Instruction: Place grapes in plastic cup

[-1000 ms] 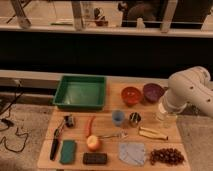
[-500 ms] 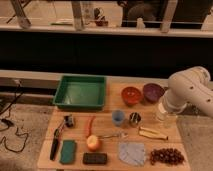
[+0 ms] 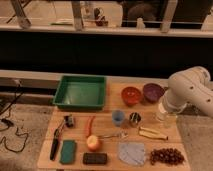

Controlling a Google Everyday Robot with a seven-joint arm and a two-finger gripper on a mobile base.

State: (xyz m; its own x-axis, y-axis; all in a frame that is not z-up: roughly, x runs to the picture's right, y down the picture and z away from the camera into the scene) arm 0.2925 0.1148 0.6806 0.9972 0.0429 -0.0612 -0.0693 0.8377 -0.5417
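The grapes [image 3: 167, 156], a dark reddish-purple bunch, lie at the table's front right corner. The light-blue plastic cup [image 3: 118, 117] stands upright near the middle of the table, just left of the shiny metal cup [image 3: 134, 118]. My white arm [image 3: 189, 91] comes in from the right. My gripper [image 3: 163, 115] hangs at its end above the table's right side, to the right of the metal cup and behind the grapes. It is apart from both the grapes and the blue cup.
A green tray [image 3: 80, 93] sits at the back left, with an orange bowl [image 3: 131, 95] and a purple bowl [image 3: 152, 91] behind the cups. An apple [image 3: 93, 142], a red chili [image 3: 90, 125], a grey cloth [image 3: 131, 152], a green sponge [image 3: 68, 151] and a yellowish object [image 3: 150, 133] lie in front.
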